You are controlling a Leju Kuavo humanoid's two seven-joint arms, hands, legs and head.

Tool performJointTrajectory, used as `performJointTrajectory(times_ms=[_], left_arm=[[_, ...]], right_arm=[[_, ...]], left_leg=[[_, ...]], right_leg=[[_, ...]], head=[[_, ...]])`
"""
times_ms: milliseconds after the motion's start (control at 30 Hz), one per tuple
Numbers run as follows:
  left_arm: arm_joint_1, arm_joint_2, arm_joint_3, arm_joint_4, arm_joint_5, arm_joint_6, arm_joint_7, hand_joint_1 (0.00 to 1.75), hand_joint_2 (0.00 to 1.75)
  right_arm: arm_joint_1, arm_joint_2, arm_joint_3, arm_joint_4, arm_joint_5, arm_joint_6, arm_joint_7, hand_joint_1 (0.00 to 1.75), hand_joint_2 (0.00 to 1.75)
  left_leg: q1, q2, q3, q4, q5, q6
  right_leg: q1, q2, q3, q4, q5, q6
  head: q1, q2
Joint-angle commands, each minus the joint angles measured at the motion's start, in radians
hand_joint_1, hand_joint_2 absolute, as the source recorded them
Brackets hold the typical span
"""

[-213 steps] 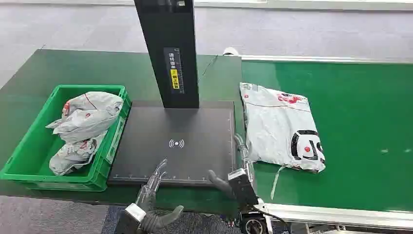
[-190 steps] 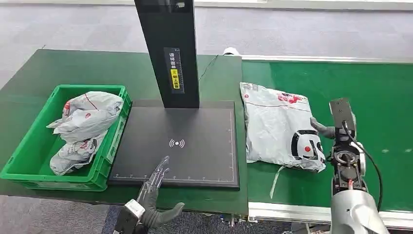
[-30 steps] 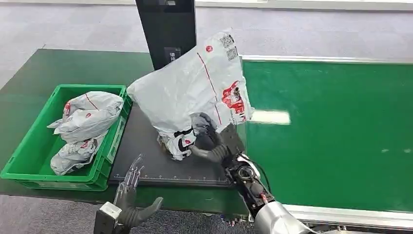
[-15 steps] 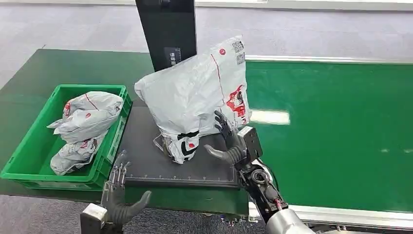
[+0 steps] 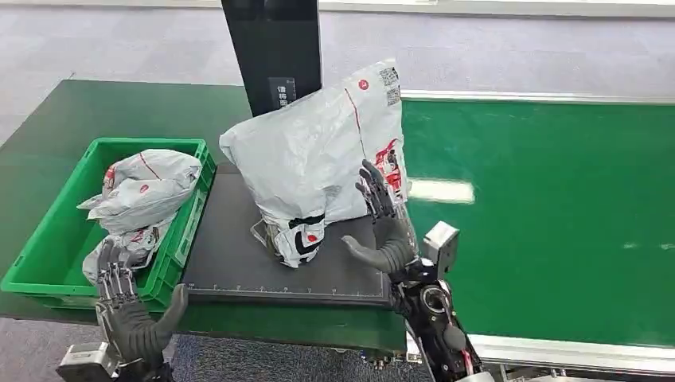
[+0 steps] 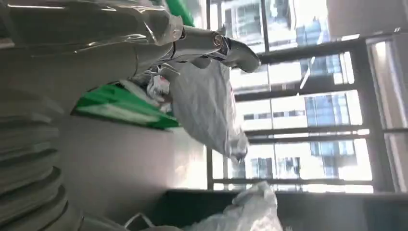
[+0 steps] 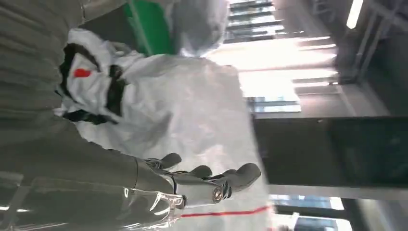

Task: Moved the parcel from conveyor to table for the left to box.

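A large white parcel [image 5: 318, 171] with red and black print stands upright on the black scanner pad [image 5: 239, 263] and leans against the black column [image 5: 275, 52]. My right hand [image 5: 382, 231] is open just beside the parcel's lower right edge, fingers spread and holding nothing. The right wrist view has its fingers [image 7: 207, 185] close in front of the parcel [image 7: 159, 106]. My left hand [image 5: 131, 318] is open, fingers up, in front of the green crate [image 5: 48, 231]. The left wrist view looks past its fingers [image 6: 211, 45] at the parcels in the crate.
The green crate sits left of the pad and holds several white parcels [image 5: 143, 191]. The green conveyor belt [image 5: 549, 215] stretches to the right, with a metal rim [image 5: 557, 350] along its near edge. The dark green table [image 5: 119, 111] runs behind the crate.
The parcel went from lying on the conveyor to standing on the pad. My right hand has let go and drawn back a little. My left hand has shifted left, in front of the crate.
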Motion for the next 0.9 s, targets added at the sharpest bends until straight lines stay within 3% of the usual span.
performJointTrajectory(times_ms=[33, 100, 300, 433, 700, 900], left_arm=[[0.014, 0.024, -0.076, -0.015, -0.066, 0.096, 0.005, 0.0, 1.75], [0.01, 0.023, -0.116, -0.008, -0.136, 0.124, 0.016, 0.0, 1.75], [-0.072, 0.036, -0.213, 0.052, -0.298, 0.179, 0.078, 0.0, 1.75], [-0.139, 0.055, -0.24, 0.095, -0.33, 0.205, 0.106, 0.0, 1.75], [-0.385, 0.062, -0.307, 0.259, -0.493, 0.193, 0.22, 0.0, 1.75], [-0.451, 0.075, -0.333, 0.312, -0.54, 0.183, 0.257, 0.0, 1.75]], right_arm=[[0.21, -0.003, -0.039, -0.553, 0.122, -0.086, -0.008, 0.0, 1.75], [0.273, 0.006, -0.016, -0.661, 0.145, -0.157, -0.008, 0.0, 1.75], [0.311, 0.01, -0.023, -0.655, 0.152, -0.222, -0.008, 0.0, 1.75], [0.324, 0.019, -0.066, -0.629, 0.12, -0.194, -0.008, 0.0, 1.75], [0.348, 0.039, -0.121, -0.592, 0.116, -0.153, -0.008, 0.0, 1.75], [0.358, 0.04, -0.132, -0.588, 0.121, -0.138, -0.008, 0.0, 1.75]], left_leg=[[-0.001, -0.003, -0.001, 0.0, 0.0, 0.0], [-0.001, -0.003, -0.002, 0.001, -0.001, 0.0], [-0.001, -0.003, 0.0, -0.001, 0.0, 0.0], [0.0, -0.004, 0.001, -0.001, 0.001, 0.0], [-0.001, -0.005, 0.002, -0.002, 0.002, 0.0], [0.0, -0.003, 0.003, -0.002, 0.001, 0.0]], right_leg=[[0.0, -0.004, 0.0, 0.001, -0.001, 0.0], [0.0, -0.005, 0.0, 0.0, -0.002, 0.0], [0.0, -0.005, 0.001, -0.001, -0.001, -0.001], [0.0, -0.005, 0.002, -0.002, -0.001, 0.0], [0.0, -0.007, 0.003, -0.002, 0.0, 0.0], [0.0, -0.005, 0.004, -0.002, 0.0, 0.0]], head=[[0.0, 0.0], [0.0, 0.0], [0.0, 0.0], [0.0, 0.0], [0.0, 0.0], [0.0, 0.0]])
